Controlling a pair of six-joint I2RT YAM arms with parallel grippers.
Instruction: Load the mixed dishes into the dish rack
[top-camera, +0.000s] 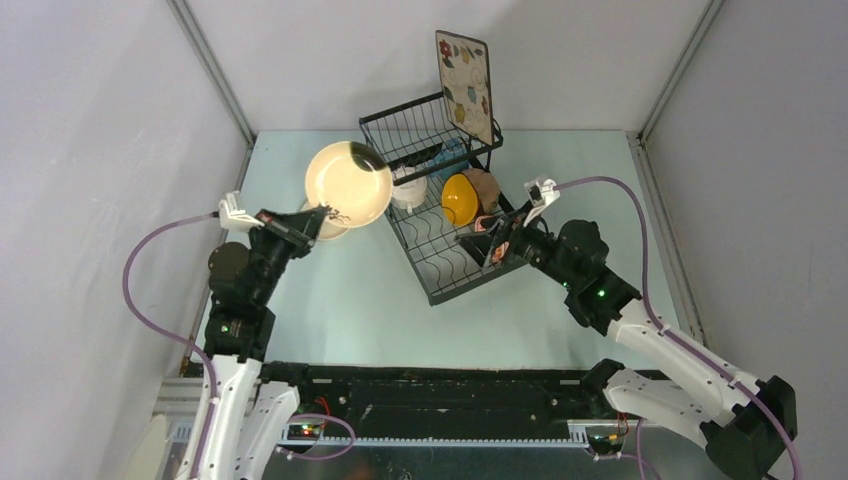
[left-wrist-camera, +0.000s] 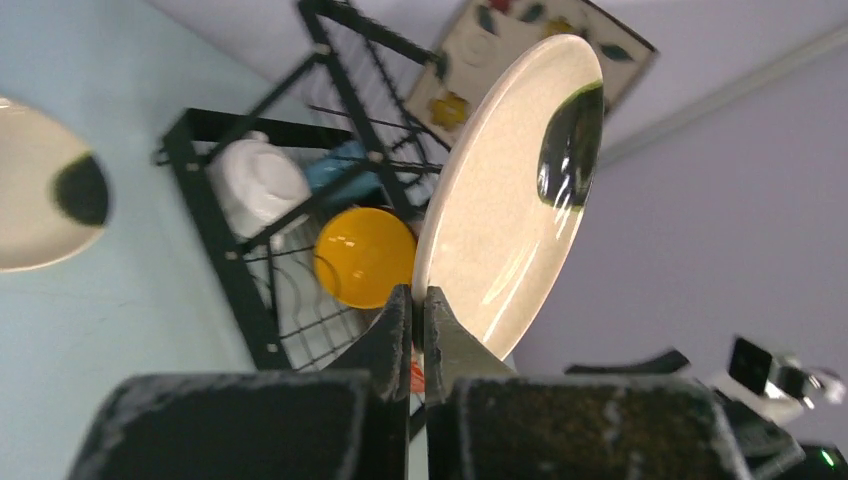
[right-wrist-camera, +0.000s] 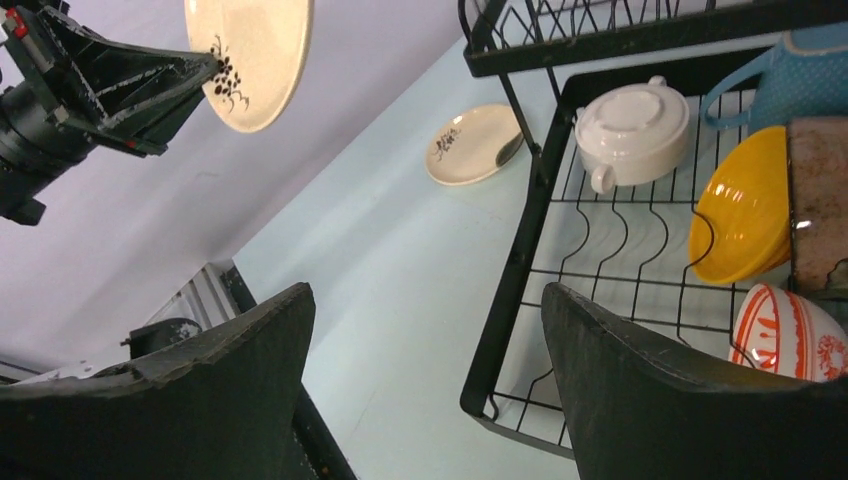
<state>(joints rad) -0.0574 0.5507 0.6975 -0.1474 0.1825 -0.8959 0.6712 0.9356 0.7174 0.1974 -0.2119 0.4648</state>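
One round cream plate (left-wrist-camera: 500, 200) aloft: pinches its rim in left jaws, upright above them, dish rack (right-wrist-camera: 511, 250) beyond. Holds right jaws spread wide over table (right-wrist-camera: 400, 280), same rack just ahead of them.

Pale green table (top-camera: 350, 310), white enclosure walls (top-camera: 90, 100), metal corner posts (top-camera: 212, 70)

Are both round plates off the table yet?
No: one round cream plate lies flat on the table beside the dish rack; the left fingers grip the second plate.
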